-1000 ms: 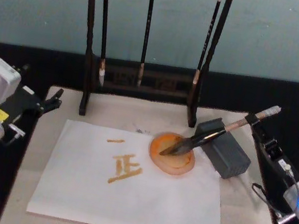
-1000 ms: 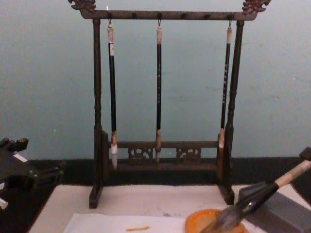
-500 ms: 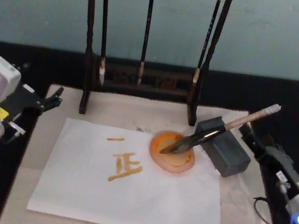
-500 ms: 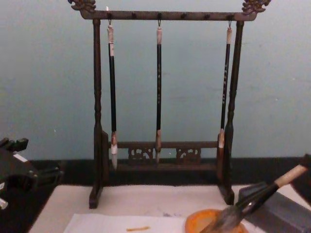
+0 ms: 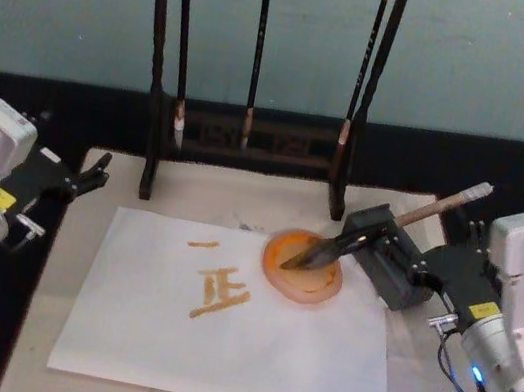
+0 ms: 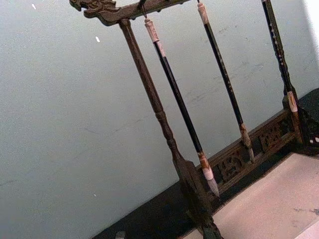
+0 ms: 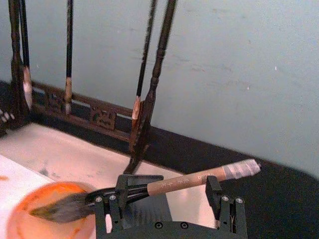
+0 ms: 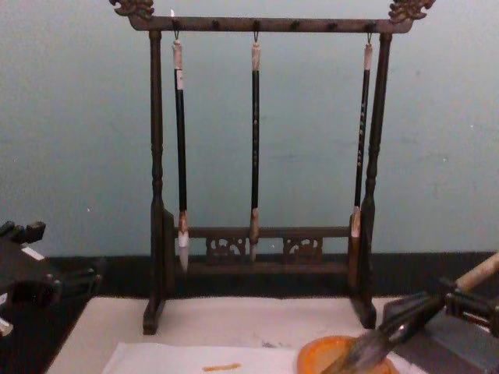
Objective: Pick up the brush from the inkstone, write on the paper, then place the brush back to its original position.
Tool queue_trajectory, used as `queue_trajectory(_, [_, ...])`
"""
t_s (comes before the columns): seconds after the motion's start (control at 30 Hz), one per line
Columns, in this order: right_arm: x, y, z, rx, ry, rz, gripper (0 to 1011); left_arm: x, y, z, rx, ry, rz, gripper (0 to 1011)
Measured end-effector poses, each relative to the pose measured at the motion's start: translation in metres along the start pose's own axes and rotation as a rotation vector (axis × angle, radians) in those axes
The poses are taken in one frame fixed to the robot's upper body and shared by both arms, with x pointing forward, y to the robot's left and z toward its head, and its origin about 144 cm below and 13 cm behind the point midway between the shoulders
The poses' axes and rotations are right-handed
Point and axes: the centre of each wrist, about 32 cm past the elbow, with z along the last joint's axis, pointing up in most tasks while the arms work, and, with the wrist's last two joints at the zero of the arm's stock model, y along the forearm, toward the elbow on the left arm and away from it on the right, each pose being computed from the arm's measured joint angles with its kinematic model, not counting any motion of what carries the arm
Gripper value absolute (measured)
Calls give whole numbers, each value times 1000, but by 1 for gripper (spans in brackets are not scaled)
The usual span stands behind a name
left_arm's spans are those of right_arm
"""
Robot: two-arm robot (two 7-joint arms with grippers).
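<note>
Right gripper [image 5: 424, 267] swung in beside brush [image 5: 377, 233], open, empty; left gripper [image 5: 94, 171] parked, grip unclear; three thin brushes [image 8: 255, 140] hanging.

My brush [image 5: 378, 231] has a dark grey-brown tip, a black lower shaft and a pale tan handle, and it lies in an orange dish [image 5: 303, 266] beside a dark grey block [image 5: 394, 263]. The white paper [image 5: 230, 317] bears orange-brown strokes and sits on a beige mat [image 5: 207, 192]. The far rack [image 8: 263, 160] is dark brown with three thin black brushes [image 8: 255, 140], before a pale blue-green wall [image 8: 78, 125].
</note>
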Motion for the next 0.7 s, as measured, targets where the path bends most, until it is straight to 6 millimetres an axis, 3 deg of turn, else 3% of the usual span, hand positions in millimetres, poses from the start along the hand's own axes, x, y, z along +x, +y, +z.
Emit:
queue_trajectory(0.23, [-8,8,-5,6,-123,-24,1000,0,0,0,0,0,0,1010])
queue_trajectory(0.7, [-9,10,-6,6,-143,-31,1000,0,0,0,0,0,0,1010])
